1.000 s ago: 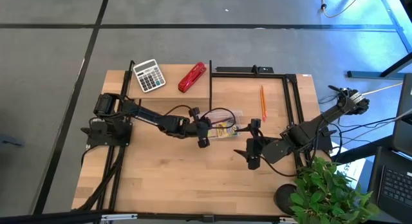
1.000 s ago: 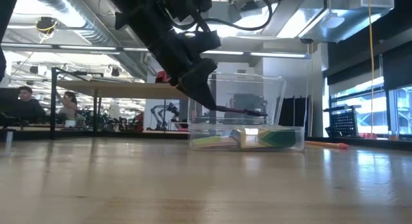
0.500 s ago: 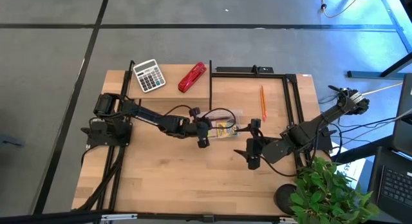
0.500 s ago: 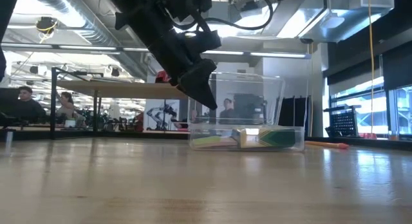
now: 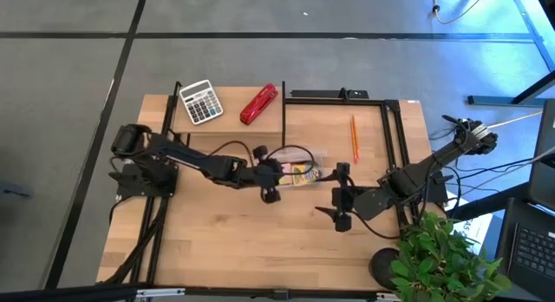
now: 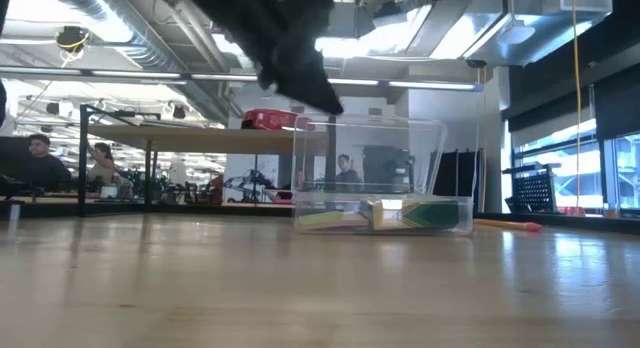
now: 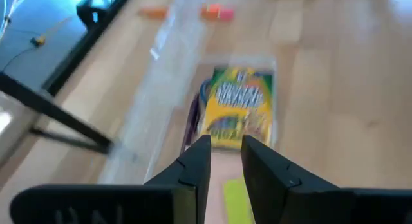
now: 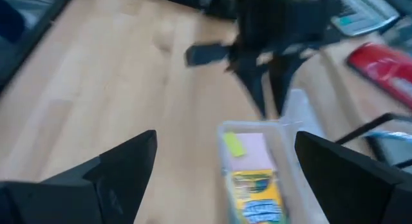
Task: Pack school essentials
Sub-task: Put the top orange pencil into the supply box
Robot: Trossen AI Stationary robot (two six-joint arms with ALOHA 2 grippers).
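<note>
crayons in a yellow-green cardboard box (image 7: 237, 107) lie flat inside a clear plastic rectangular container (image 5: 299, 169) at the centre of the high view, on the pale wooden table (image 5: 225, 241). a dark purple pen (image 7: 192, 121) lies along one side of the box in the left wrist view, and a pink sticky-note pad (image 8: 252, 150) with a small yellow block (image 8: 234, 144) sits at one end in the right wrist view. the left gripper (image 5: 270, 184) hangs just left of the container's near end, its two dark fingers (image 7: 193, 169) slightly parted and holding nothing. the right gripper (image 5: 342, 197) rests right of centre, close to the container, fingers spread wide and empty. two orange pencils lie apart on the table in the upper right of the high view. a grey-white calculator (image 5: 200, 102) and a red stapler (image 5: 258, 104) sit near the upper edge of the table.
</note>
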